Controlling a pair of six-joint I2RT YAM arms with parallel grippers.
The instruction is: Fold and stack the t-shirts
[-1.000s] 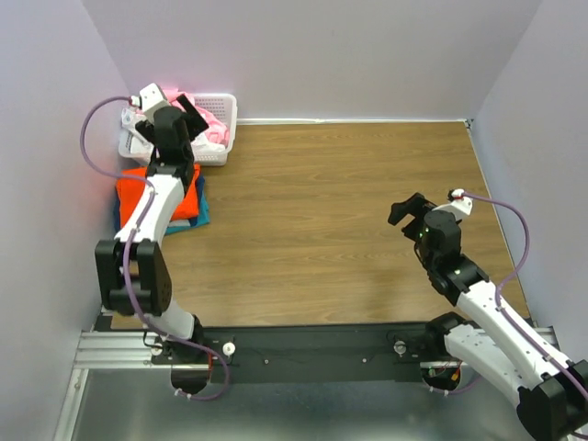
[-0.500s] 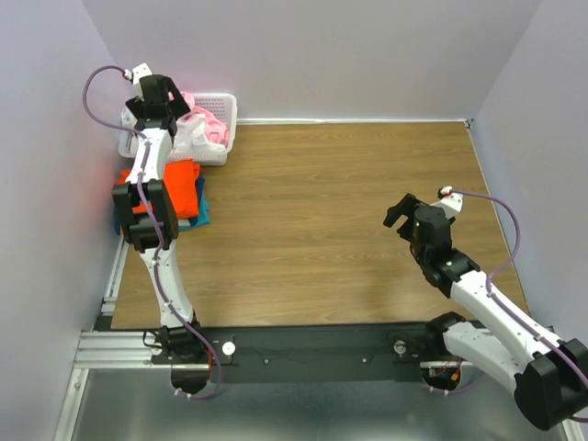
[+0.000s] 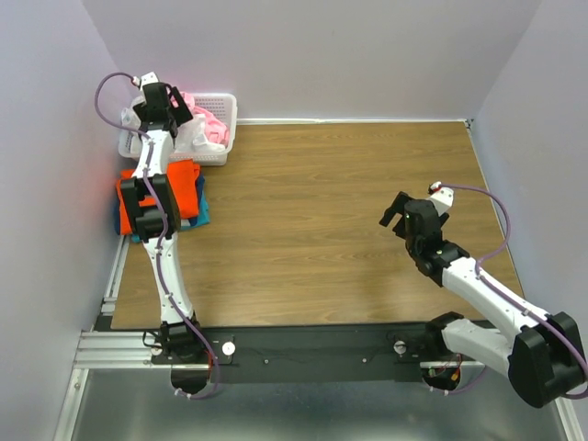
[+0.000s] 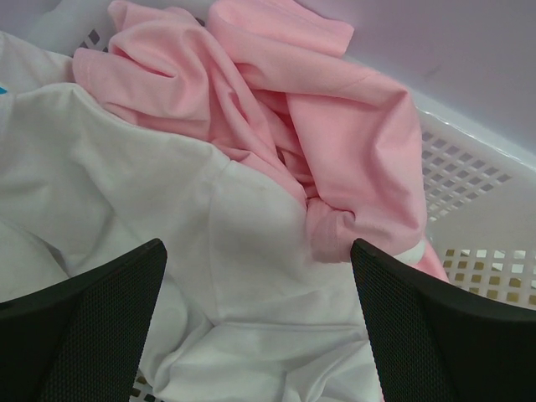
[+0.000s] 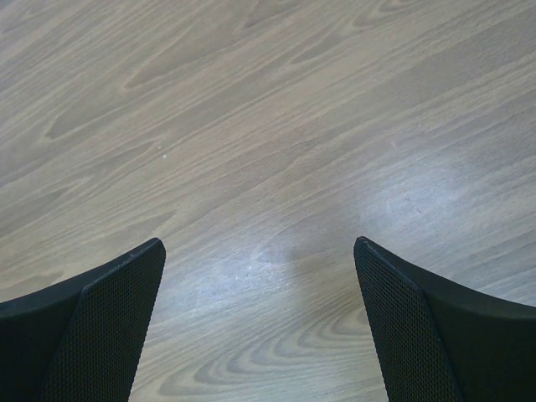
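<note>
Picking comes now: the left claw [image 4: 257,249] hangs wide open over the basket [image 4: 473,180], where the white shirt [image 4: 167,193] and pink shirt [image 4: 318,126] lie crumpled. Next it must drop and pinch one. Only the top view shows the orange shirt [image 3: 188,184] on the teal shirt [image 3: 203,217] beside the basket, and the right claw [image 3: 395,209], also wide.

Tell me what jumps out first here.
The left gripper hangs open over the white lattice basket at the far-left corner of the table, above a crumpled pink t-shirt and white t-shirt. Beside it, nearer the arms, an orange t-shirt lies on a teal t-shirt. The right gripper is open above the wood on the right.
</note>
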